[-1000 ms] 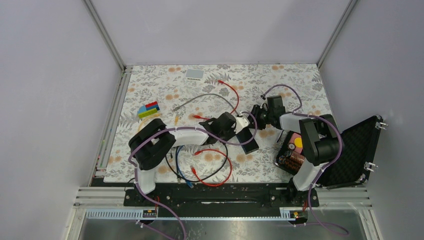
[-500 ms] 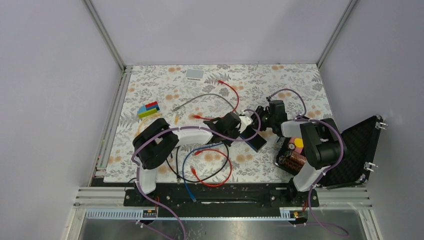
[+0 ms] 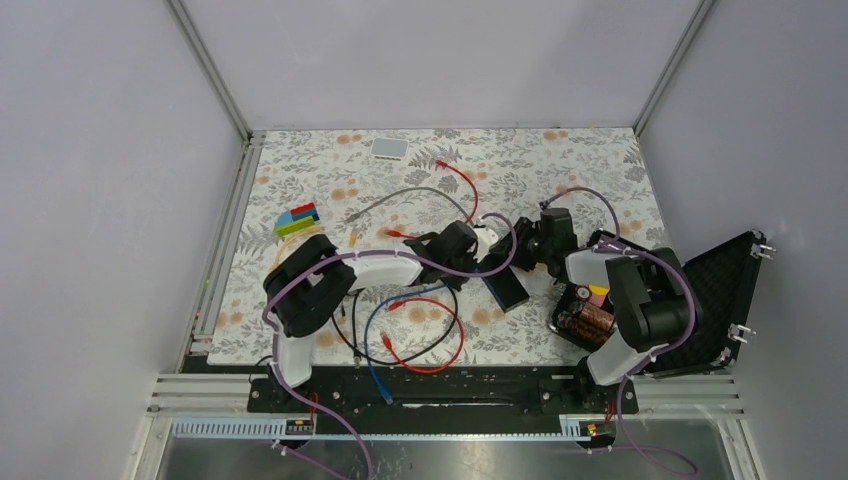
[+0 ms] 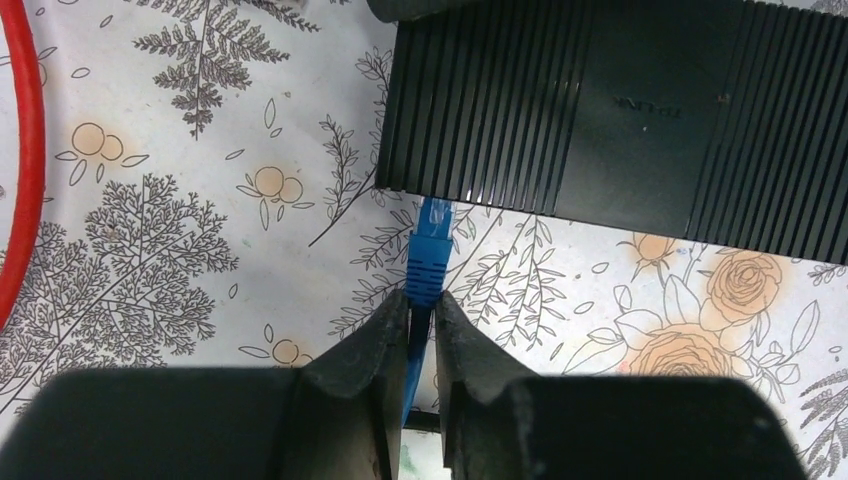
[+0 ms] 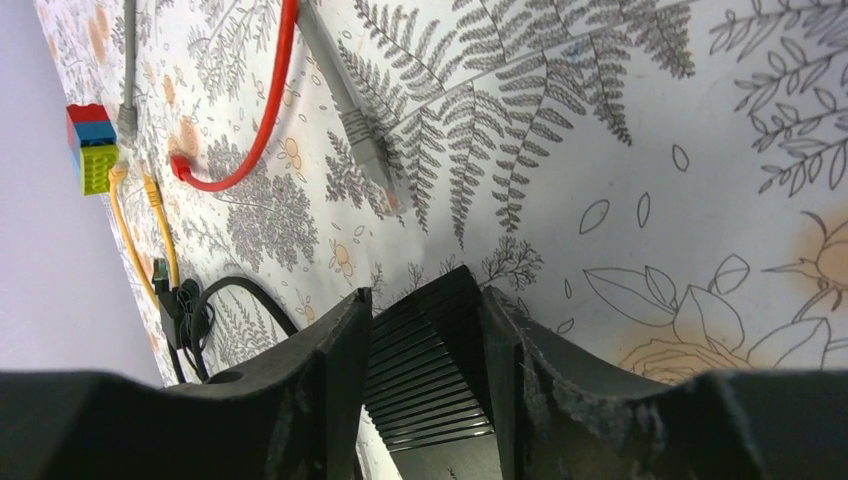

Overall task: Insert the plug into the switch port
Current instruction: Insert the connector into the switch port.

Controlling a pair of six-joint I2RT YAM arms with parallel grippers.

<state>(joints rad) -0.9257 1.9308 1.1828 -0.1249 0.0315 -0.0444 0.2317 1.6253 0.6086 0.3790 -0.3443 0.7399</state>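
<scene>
The flat black ribbed switch box (image 4: 620, 110) lies on the flowered mat, seen from above (image 3: 508, 285) between the two arms. A blue plug (image 4: 428, 250) reaches into the side of the box that faces my left gripper. The switch port itself is hidden under the box's edge. My left gripper (image 4: 420, 300) (image 3: 482, 264) is shut on the rear of the plug's boot, and the blue cable runs back between its fingers. From the opposite side, my right gripper (image 5: 425, 292) (image 3: 525, 252) is partly open around a corner of the switch box (image 5: 440, 370).
Red cables (image 3: 430, 335) (image 5: 262, 120), a grey cable (image 3: 400, 200) (image 5: 345, 110), a yellow one (image 5: 125, 230) and a black one lie on the mat. A coloured block stack (image 3: 297, 219) sits left and a small white box (image 3: 389, 149) at the back. An open black case (image 3: 700, 300) with batteries stands right.
The switch box and both grippers have shifted a little to the right and nearer. The blue cable has pulled out into a curve toward the table's front edge.
</scene>
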